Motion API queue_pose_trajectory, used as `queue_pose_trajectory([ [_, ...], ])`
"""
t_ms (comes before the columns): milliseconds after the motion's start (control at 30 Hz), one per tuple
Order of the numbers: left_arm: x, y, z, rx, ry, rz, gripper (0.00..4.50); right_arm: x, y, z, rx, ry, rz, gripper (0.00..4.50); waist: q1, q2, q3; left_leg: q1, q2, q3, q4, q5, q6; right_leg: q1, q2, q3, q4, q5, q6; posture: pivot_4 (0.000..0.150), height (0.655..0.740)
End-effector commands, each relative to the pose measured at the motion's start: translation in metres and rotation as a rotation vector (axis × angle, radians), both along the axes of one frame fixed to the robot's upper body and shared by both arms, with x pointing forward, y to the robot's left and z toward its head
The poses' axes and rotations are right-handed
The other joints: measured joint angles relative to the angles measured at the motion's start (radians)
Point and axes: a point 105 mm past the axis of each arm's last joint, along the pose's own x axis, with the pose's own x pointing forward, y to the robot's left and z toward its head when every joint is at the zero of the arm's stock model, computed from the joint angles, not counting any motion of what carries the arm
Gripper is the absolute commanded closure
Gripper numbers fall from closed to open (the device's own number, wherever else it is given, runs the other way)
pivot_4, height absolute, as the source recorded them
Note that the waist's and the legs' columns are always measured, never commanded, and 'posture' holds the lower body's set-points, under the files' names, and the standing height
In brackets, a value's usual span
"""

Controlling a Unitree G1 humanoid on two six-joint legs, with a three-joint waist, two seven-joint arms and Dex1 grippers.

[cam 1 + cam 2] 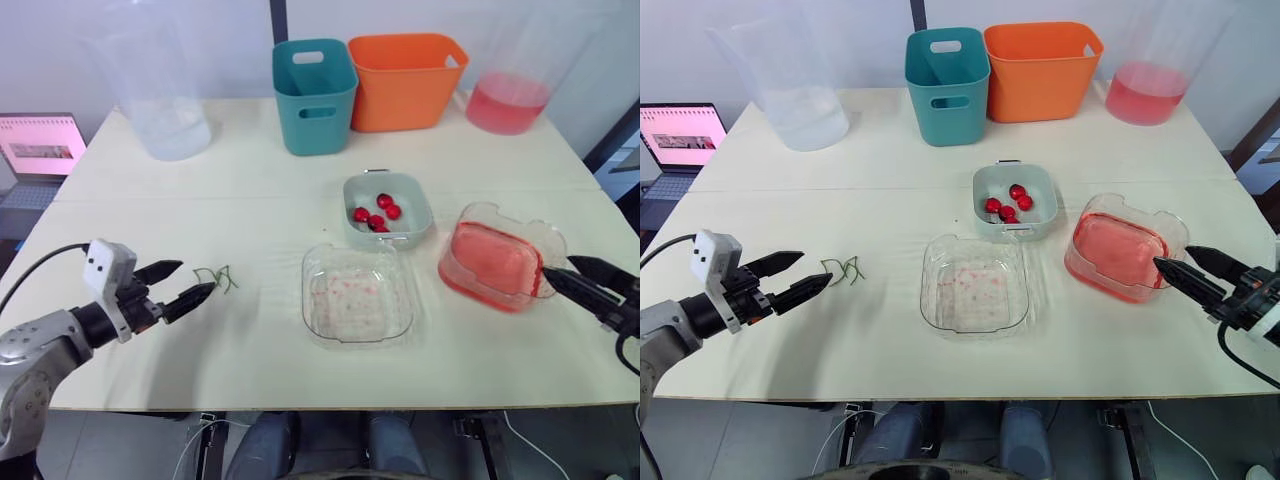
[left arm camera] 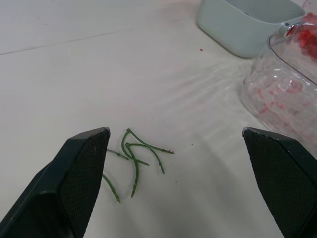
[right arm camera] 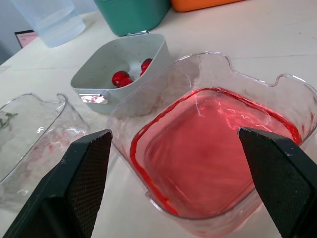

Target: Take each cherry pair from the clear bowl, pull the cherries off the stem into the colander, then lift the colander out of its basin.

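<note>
Cherries (image 1: 377, 214) lie in the pale colander (image 1: 405, 187), on the bench (image 1: 250, 180) just behind the clear bowl (image 1: 358, 293). That bowl looks empty, with only red smears inside. Green stems (image 2: 134, 157) lie near the left end effector (image 1: 198, 276), which is open and holds nothing. The right end effector (image 1: 1171, 255) is open too, next to a tub of red water (image 1: 497, 212). The colander looks light and stiff, maybe wet and slippery. Its front handle seems the best place to hold.
</note>
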Motion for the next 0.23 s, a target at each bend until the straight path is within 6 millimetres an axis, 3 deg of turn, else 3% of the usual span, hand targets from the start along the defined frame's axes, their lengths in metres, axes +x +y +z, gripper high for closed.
queue_pose_trajectory([
  [33, 0.0007, -0.0006, 0.0080, 0.011, -0.048, 0.006, 0.00, 0.0026, 0.0039, 0.0097, -0.012, -0.043, 0.018, 0.22, 0.000, 0.000, 0.000, 0.000, 0.000, 0.000, 0.000, 0.000, 0.000, 0.000, 0.000, 0.000, 0.000, 0.000, 0.000, 0.150, 0.7400],
  [233, 0.0004, -0.0009, 0.0086, 0.003, -0.051, 0.014, 0.00, 0.0048, 0.0034, 0.0112, -0.018, -0.043, 0.022, 0.22, 0.002, 0.000, 0.000, 0.000, 0.000, 0.000, 0.000, 0.000, 0.000, 0.000, 0.000, 0.000, 0.000, 0.000, 0.000, 0.150, 0.7400],
])
